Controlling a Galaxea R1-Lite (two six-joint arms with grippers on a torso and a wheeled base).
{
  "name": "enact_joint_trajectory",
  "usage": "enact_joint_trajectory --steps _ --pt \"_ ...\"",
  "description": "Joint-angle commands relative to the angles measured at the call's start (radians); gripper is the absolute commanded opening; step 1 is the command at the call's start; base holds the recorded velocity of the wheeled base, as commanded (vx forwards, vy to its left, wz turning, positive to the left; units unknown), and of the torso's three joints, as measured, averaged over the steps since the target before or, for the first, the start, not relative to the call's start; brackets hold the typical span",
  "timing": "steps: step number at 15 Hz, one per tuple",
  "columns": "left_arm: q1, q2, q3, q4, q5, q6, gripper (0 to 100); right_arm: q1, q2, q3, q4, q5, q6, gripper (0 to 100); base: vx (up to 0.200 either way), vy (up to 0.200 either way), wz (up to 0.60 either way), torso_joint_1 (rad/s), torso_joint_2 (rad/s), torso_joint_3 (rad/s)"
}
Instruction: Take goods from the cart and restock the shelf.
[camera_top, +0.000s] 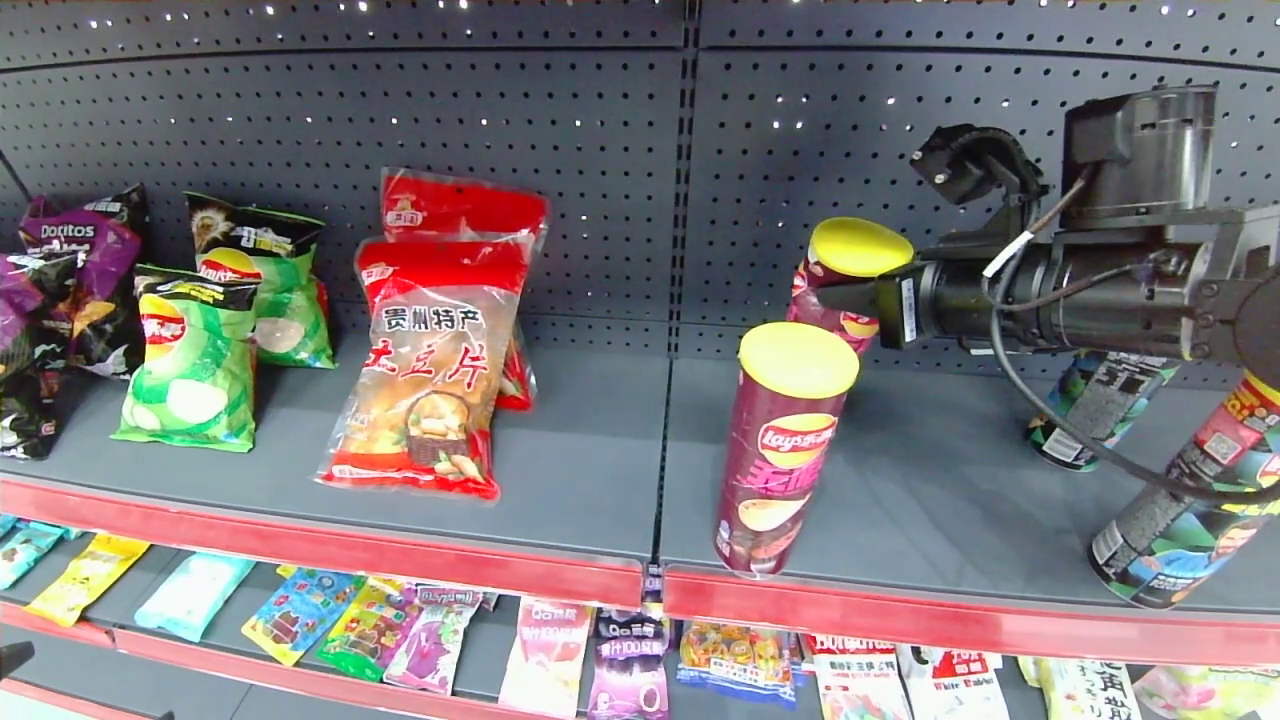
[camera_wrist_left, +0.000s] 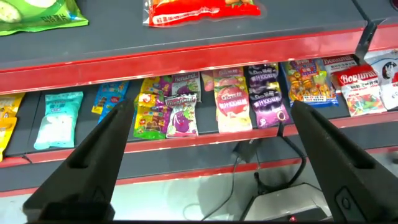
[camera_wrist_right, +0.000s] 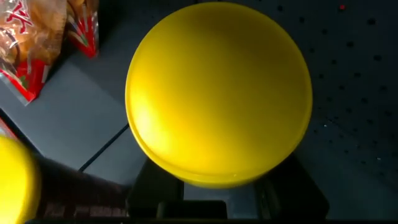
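Observation:
A purple chips can with a yellow lid (camera_top: 852, 262) is at the back of the grey shelf (camera_top: 930, 480), slightly tilted. My right gripper (camera_top: 850, 296) is shut on its upper part from the right. The can's lower end is hidden behind a second, matching can (camera_top: 785, 450) that stands upright near the shelf's red front edge. In the right wrist view the held can's lid (camera_wrist_right: 217, 93) is close up, with dark fingers (camera_wrist_right: 155, 190) on both sides below it. My left gripper (camera_wrist_left: 211, 106) hangs open and holds nothing, in front of the lower shelves.
Green chip bags (camera_top: 195, 360), purple bags (camera_top: 60, 290) and red-topped snack bags (camera_top: 430, 390) line the shelf's left half. Two dark cans (camera_top: 1180, 500) lean at the right, under my right arm. Small candy packs (camera_wrist_left: 236, 99) fill the lower shelf.

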Motion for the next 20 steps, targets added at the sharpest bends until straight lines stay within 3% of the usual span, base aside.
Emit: enact_joint_trajectory --steps 1,20 --pt "0.000 0.004 0.001 0.000 0.000 0.000 100 0.000 0.036 -0.027 0.000 0.001 -0.001 0 0.000 0.000 0.00 0.000 0.00 0.000" --pt "0.000 0.011 0.001 0.000 0.000 0.000 100 0.008 0.155 -0.107 -0.003 0.009 -0.001 0 0.000 0.000 0.00 0.000 0.00 0.000"
